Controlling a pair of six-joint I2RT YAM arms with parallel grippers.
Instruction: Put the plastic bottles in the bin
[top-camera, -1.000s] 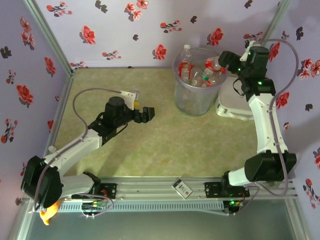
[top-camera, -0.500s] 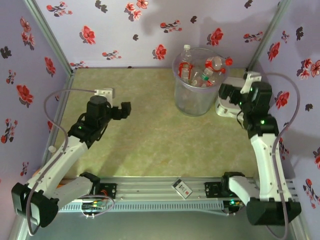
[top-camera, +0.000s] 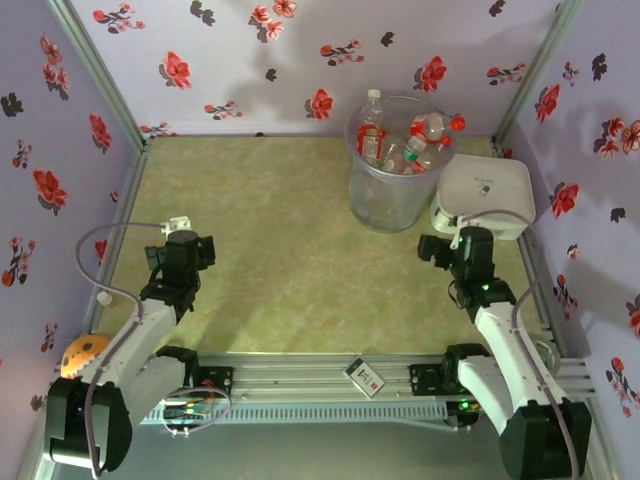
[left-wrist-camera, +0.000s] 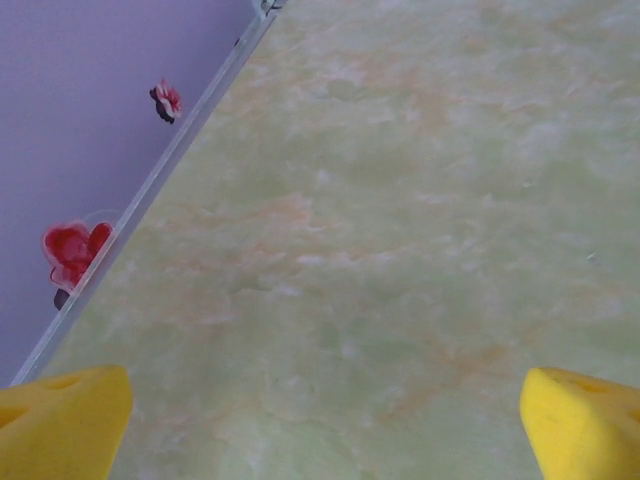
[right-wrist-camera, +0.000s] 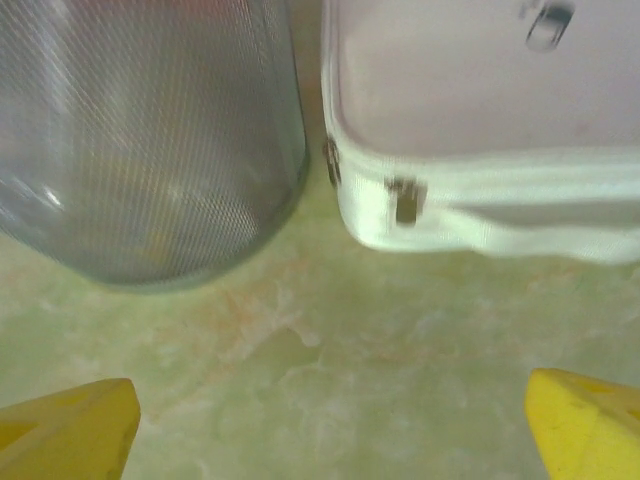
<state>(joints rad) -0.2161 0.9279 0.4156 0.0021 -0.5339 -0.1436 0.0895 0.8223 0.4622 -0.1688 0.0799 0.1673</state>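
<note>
The bin (top-camera: 388, 195) stands at the back right of the table, a tall translucent bucket. Several plastic bottles (top-camera: 418, 140) with red labels and red or white caps lie heaped inside it, one neck poking above the rim. My right gripper (top-camera: 447, 246) hangs low in front of the bin, open and empty. In the right wrist view the bin's wall (right-wrist-camera: 150, 140) is close ahead on the left, and bare table lies between the yellow fingertips (right-wrist-camera: 65, 430). My left gripper (top-camera: 185, 248) is open over bare table at the left, its yellow fingertips (left-wrist-camera: 60, 420) far apart.
A white rounded-square box (top-camera: 487, 190) sits right of the bin, its edge (right-wrist-camera: 480, 200) close ahead of the right gripper. A small card (top-camera: 365, 375) lies on the front rail. A yellow-orange object (top-camera: 80, 352) sits by the left arm's base. Flowered walls (left-wrist-camera: 70, 250) close in the table.
Both arms have drawn back toward the near edge. The right gripper came away from the bin's rim and down. The left gripper swung left and nearer.
</note>
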